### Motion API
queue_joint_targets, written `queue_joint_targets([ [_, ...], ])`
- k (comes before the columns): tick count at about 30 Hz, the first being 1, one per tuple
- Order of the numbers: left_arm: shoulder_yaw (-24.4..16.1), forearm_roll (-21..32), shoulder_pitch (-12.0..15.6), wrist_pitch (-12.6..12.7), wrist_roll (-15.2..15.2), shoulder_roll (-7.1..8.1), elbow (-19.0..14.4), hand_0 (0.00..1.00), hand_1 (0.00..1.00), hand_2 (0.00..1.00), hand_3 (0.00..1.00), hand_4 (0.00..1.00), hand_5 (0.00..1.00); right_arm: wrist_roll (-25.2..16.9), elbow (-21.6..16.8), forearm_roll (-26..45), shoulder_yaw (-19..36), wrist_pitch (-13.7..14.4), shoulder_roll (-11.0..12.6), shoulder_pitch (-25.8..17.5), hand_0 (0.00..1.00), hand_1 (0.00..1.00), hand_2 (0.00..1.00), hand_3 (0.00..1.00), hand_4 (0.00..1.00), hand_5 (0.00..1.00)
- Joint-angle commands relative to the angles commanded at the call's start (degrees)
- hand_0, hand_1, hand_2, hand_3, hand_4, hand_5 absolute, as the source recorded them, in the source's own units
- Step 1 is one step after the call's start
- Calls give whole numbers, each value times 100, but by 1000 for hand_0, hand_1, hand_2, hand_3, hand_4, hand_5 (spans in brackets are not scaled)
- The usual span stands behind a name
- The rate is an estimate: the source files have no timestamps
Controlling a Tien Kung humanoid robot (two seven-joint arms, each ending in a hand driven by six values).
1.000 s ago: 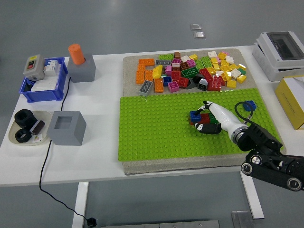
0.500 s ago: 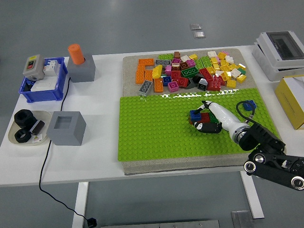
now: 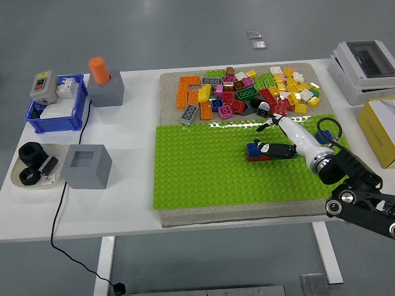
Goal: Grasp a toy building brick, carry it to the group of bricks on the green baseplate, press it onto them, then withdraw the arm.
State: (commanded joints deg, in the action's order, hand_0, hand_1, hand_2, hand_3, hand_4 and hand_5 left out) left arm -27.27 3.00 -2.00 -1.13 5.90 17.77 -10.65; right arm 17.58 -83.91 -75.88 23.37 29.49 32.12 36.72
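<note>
One robot hand [image 3: 281, 139] — the right — is lifting away with open fingers from stacked bricks [image 3: 257, 152] on the green baseplate [image 3: 197, 172], nothing gripped.

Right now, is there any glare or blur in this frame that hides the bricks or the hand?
Head view: sharp overall; a thin strip of glare runs along the green baseplate's far edge, and some shine sits on the yellow bricks. The right hand and the group of bricks stay readable, shadows soft.
</note>
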Motion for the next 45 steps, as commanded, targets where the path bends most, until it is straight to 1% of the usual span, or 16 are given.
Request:
queue_joint_targets([
  [3, -35, -25, 13, 21, 12, 3, -1, 807, 850, 819, 628, 887, 491, -14, 15, -232, 304, 73, 317, -111, 998, 993, 998, 671, 665, 285],
  [4, -40, -27, 13, 26, 14, 5, -1, 807, 850, 819, 631, 886, 487, -8, 35, -311, 368, 84, 407, -132, 998, 991, 998, 827, 789, 202],
  [6, -46, -26, 11, 38, 17, 6, -2, 807, 850, 819, 631, 886, 487, 7, 146, -522, 443, 98, 650, -140, 998, 991, 998, 827, 789, 202],
  [9, -52, -22, 5, 58, 20, 11, -2, 807, 850, 819, 631, 886, 487, 64, 450, -791, 219, 35, 935, 81, 998, 991, 998, 827, 789, 202],
  [10, -57, -25, 4, 65, 22, 16, -1, 807, 850, 819, 637, 885, 485, 99, 561, -864, 102, -6, 1003, 188, 998, 937, 951, 947, 839, 173],
  [12, -118, -84, 3, 90, 45, 35, -2, 807, 850, 819, 637, 885, 485, 160, 769, -946, -157, -93, 1075, 433, 998, 937, 951, 947, 839, 173],
  [15, -219, -179, -14, 123, 80, 63, -2, 807, 850, 819, 637, 885, 485, 277, 1074, -927, -589, -297, 1048, 825, 998, 937, 951, 947, 839, 173],
  [16, -222, -180, -22, 127, 81, 68, -2, 807, 850, 821, 645, 886, 485, 315, 1151, -903, -706, -363, 1026, 934, 998, 781, 728, 998, 944, 231],
  [20, -232, -189, -45, 140, 95, 76, -3, 807, 850, 821, 645, 886, 485, 355, 1339, -738, -1225, -541, 946, 1371, 998, 781, 728, 998, 944, 231],
  [21, -236, -191, -48, 142, 99, 75, -4, 807, 850, 821, 645, 886, 485, 359, 1355, -716, -1329, -571, 938, 1430, 998, 781, 728, 998, 944, 231],
  [22, -243, -194, -50, 145, 103, 78, -4, 809, 850, 822, 646, 889, 480, 365, 1367, -693, -1462, -614, 935, 1494, 998, 736, 663, 956, 974, 254],
  [27, -269, -202, -65, 150, 98, 109, 2, 809, 850, 822, 646, 889, 480, 380, 1320, -633, -1751, -775, 1009, 1625, 998, 736, 663, 956, 974, 254],
  [28, -288, -219, -67, 153, 99, 115, 3, 810, 851, 825, 647, 889, 475, 384, 1296, -621, -1781, -806, 1031, 1640, 998, 998, 998, 850, 984, 258],
  [35, -361, -304, -80, 168, 113, 133, 5, 814, 856, 829, 650, 888, 475, 419, 1208, -525, -1911, -959, 1091, 1697, 998, 998, 998, 813, 984, 254],
  [40, -431, -403, -79, 176, 172, 128, -1, 820, 862, 833, 653, 889, 472, 382, 1553, -444, -2154, -1022, 922, 1833, 998, 998, 998, 806, 980, 248],
  [45, -532, -513, -83, 185, 225, 129, -5, 820, 862, 833, 653, 889, 472, 422, 1890, -659, -2068, -1476, 759, 2042, 998, 998, 998, 806, 980, 248],
])
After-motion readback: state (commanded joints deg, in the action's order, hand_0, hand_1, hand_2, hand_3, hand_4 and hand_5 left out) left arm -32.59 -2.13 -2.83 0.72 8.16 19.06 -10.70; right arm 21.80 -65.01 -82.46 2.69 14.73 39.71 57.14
